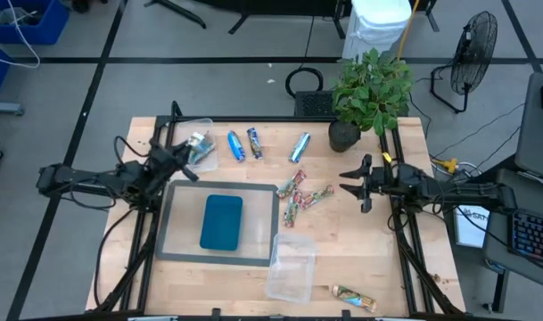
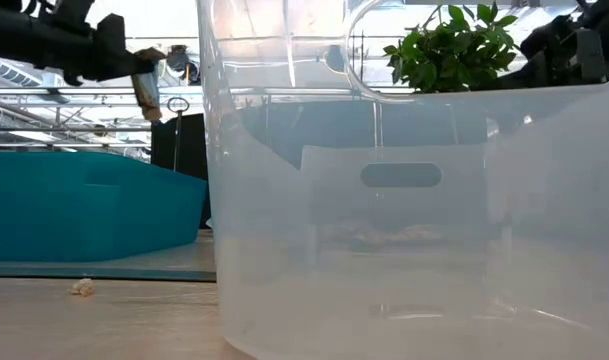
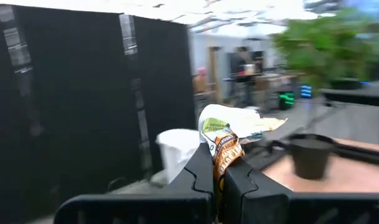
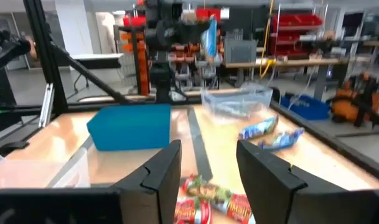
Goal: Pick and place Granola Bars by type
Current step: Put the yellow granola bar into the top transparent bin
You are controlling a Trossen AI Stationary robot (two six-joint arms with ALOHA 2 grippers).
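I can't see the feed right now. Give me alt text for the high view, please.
Seen from above, the left gripper holds a silver-tan granola bar over a clear tub at the table's far left. The right gripper hangs open beside a cluster of red-green bars. Three blue bars lie near a potted plant.

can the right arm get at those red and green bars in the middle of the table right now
Probably yes. The right gripper is open and empty, facing the red-green bars with bare table between them.
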